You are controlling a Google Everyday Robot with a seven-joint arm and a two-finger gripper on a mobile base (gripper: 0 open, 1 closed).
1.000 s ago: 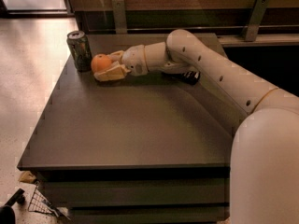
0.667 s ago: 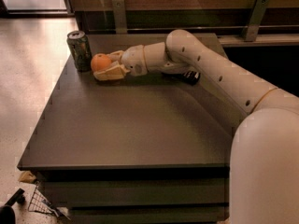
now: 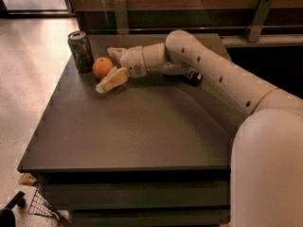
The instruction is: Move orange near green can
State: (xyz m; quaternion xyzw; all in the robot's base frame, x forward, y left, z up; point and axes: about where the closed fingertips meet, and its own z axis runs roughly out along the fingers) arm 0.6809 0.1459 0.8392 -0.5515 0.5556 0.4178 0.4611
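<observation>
The orange (image 3: 102,67) rests on the dark table (image 3: 142,131) at its far left, just right of the green can (image 3: 80,51), which stands upright with its silver top showing. No gap shows between orange and can. My gripper (image 3: 110,70) reaches in from the right and is open. One finger (image 3: 116,52) sits behind the orange, and the other (image 3: 113,80) lies low in front of it. The orange sits at the mouth of the jaws, and the fingers do not squeeze it.
A flat black bar (image 3: 192,76) lies on the table behind my arm's forearm. The table's left edge runs close to the can, with bare floor (image 3: 28,79) beyond. A wall rail with metal brackets (image 3: 258,18) runs along the back.
The fingers have spread apart from the orange and the gripper has moved slightly to the left. The orange stays next to the can.
</observation>
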